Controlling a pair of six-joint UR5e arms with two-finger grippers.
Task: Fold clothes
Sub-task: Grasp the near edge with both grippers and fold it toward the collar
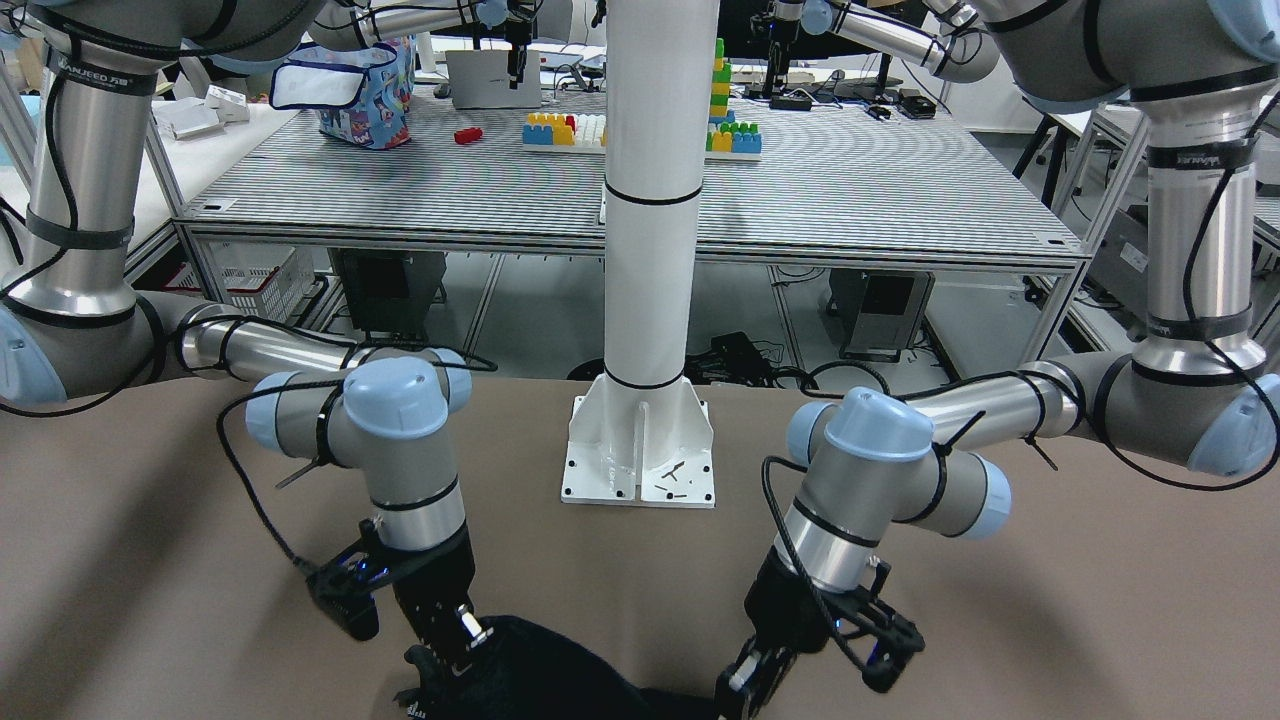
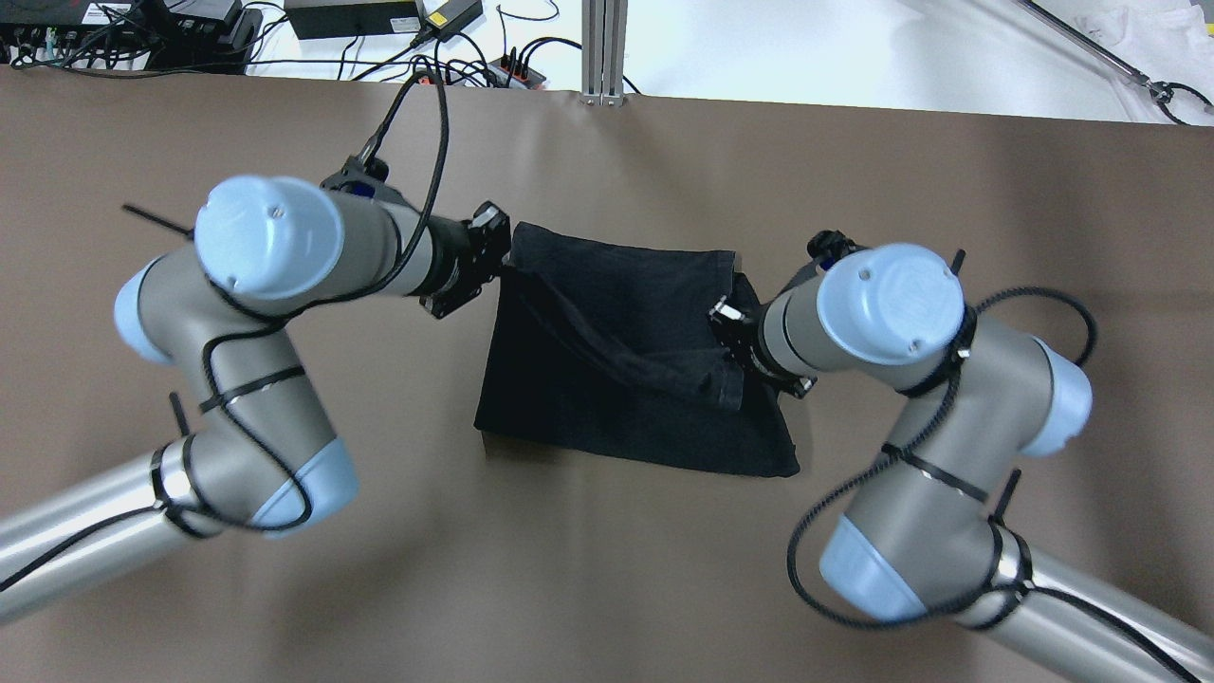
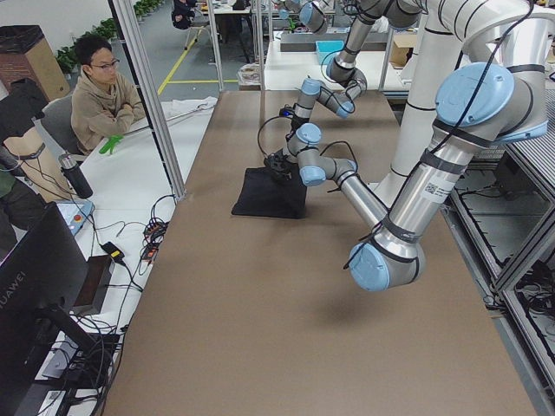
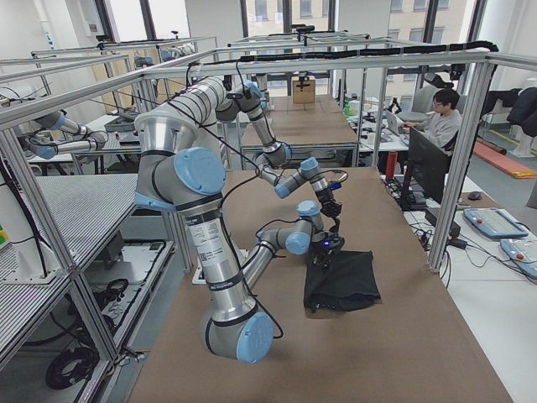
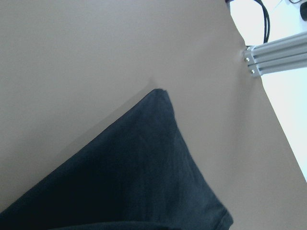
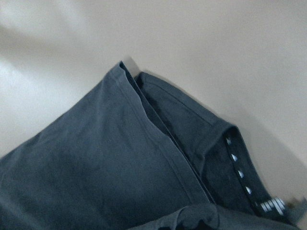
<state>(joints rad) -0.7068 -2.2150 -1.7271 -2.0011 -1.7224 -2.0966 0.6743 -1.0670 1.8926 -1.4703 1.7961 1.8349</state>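
The black garment (image 2: 616, 417) lies in the middle of the brown table, partly doubled, with a raised ridge of fabric running between the two grippers. It also shows in the front view (image 1: 540, 670) and in both wrist views (image 5: 134, 172) (image 6: 96, 167), where the hemmed edge is visible. My left gripper (image 2: 498, 256) is at its far left corner, shut on the fabric. My right gripper (image 2: 730, 323) is at its right edge, shut on the upper layer. The fingertips are buried in cloth.
The white pillar's base plate (image 1: 640, 470) stands on the table behind the garment. An aluminium post (image 2: 604, 47) and cables (image 2: 427, 57) are at the far edge. A second table behind holds bricks and a blue patterned bag (image 1: 365, 90). A seated person (image 3: 104, 95) is beside the table.
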